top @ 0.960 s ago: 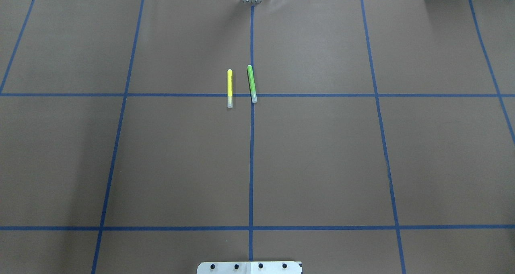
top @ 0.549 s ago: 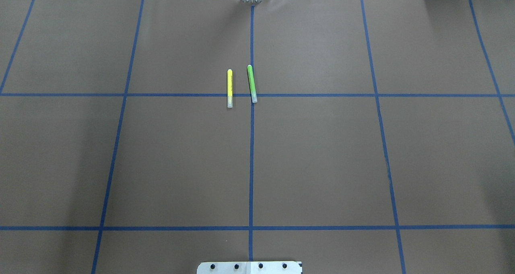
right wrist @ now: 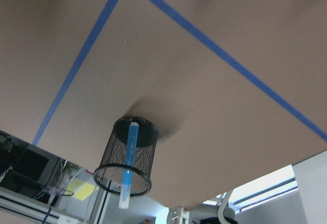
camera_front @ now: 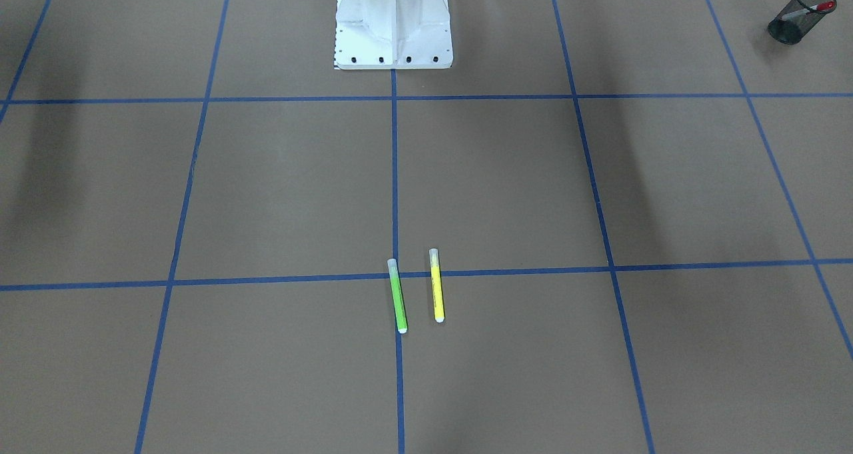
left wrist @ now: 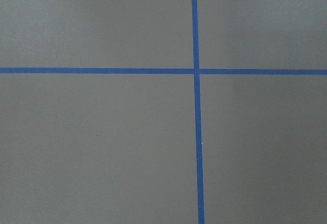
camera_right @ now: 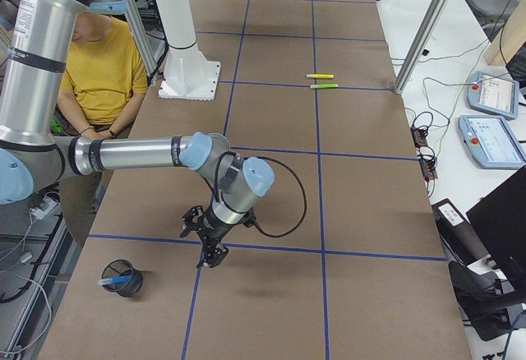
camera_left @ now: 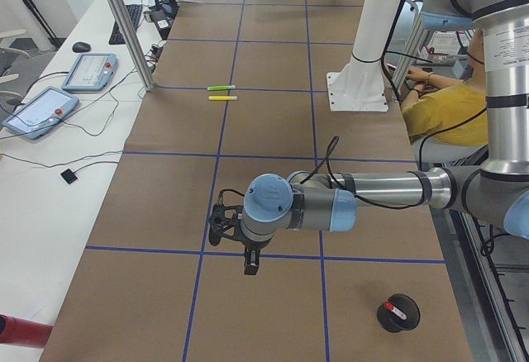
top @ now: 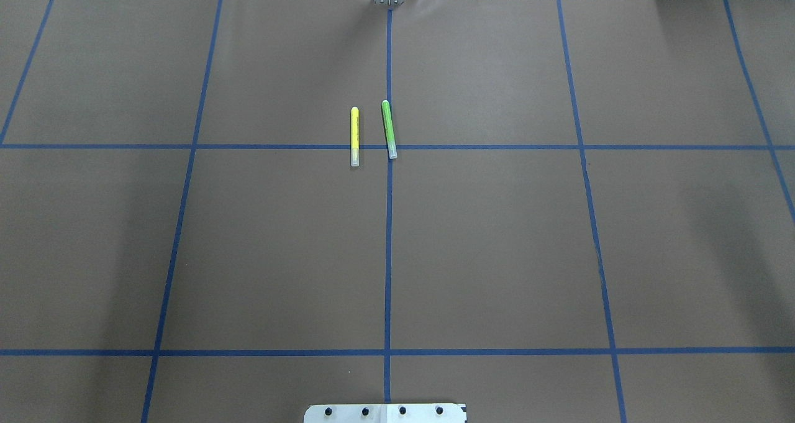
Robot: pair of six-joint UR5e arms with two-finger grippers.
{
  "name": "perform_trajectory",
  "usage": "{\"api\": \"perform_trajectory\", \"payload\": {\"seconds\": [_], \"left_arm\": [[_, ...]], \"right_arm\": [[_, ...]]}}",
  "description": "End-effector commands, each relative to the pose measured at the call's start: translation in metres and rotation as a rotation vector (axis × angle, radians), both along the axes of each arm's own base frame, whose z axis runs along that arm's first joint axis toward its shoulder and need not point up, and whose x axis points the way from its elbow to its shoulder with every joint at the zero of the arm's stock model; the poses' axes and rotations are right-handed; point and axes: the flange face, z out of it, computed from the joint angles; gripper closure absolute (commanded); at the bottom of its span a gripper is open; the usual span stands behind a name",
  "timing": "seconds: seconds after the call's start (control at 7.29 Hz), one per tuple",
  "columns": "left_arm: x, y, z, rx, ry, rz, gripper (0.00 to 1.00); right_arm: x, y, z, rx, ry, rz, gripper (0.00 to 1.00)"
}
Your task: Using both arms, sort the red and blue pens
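Red pen [camera_front: 814, 9] leans in a black mesh cup [camera_front: 786, 29] at the robot's left end of the table [top: 497, 255]. The blue pen [right wrist: 131, 150] stands in a second mesh cup [right wrist: 148, 147] at the right end, one pale end poking past the rim. The left gripper [camera_left: 251, 264] hangs low over a blue tape crossing [left wrist: 196, 71] near the red pen's cup and the right gripper [camera_right: 205, 255] hovers near the other cup, though from these side views I cannot tell whether either is open or closed. A green marker [top: 389, 129] and a yellow marker [top: 354, 136] lie side by side, not touching, mid-table.
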Motion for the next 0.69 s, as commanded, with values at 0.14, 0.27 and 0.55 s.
{"api": "perform_trajectory", "payload": {"seconds": [0.14,0.27,0.55], "left_arm": [[0.0,0.001,0.01,-0.016,0.001,0.003,0.0],[0.0,0.002,0.015,-0.025,0.003,0.003,0.0],[0.0,0.002,0.017,-0.031,0.004,0.002,0.0]], "right_arm": [[-0.028,-0.125,-0.094,0.154,-0.11,0.174,0.01],[-0.038,-0.155,-0.116,0.154,-0.169,0.235,0.01],[-0.044,-0.181,-0.145,0.117,-0.126,0.506,0.01]]}}
